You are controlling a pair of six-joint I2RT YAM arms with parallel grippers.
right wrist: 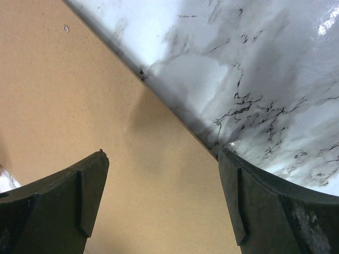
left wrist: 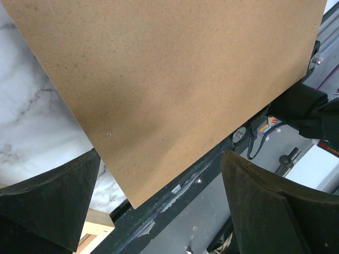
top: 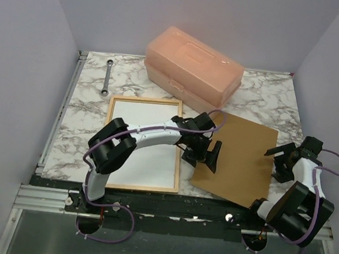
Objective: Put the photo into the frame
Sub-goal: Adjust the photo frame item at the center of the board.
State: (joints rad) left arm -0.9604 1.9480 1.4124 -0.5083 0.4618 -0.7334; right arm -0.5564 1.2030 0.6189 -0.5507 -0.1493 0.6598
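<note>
The frame [top: 145, 100] is a thin rectangle of pale natural wood with narrow moulding. It lies flat on the marble-patterned surface [top: 256, 91], on the left near side. Its opening is filled by the photo [top: 153, 165], which shows only a plain white face; no print can be seen. The left arm reaches across the frame's right side.

Behind the frame stands a peach plastic box [top: 193, 73] with its lid closed, and its contents cannot be made out. A wrench [top: 107, 77] lies to the left of it.

A brown backing panel [top: 239, 156] lies flat just right of the frame. The left end effector [top: 202, 161] hangs over the panel's near left corner, spread wide and holding nothing. The right end effector [top: 279, 163] sits above the panel's right edge, also spread wide and empty.
</note>
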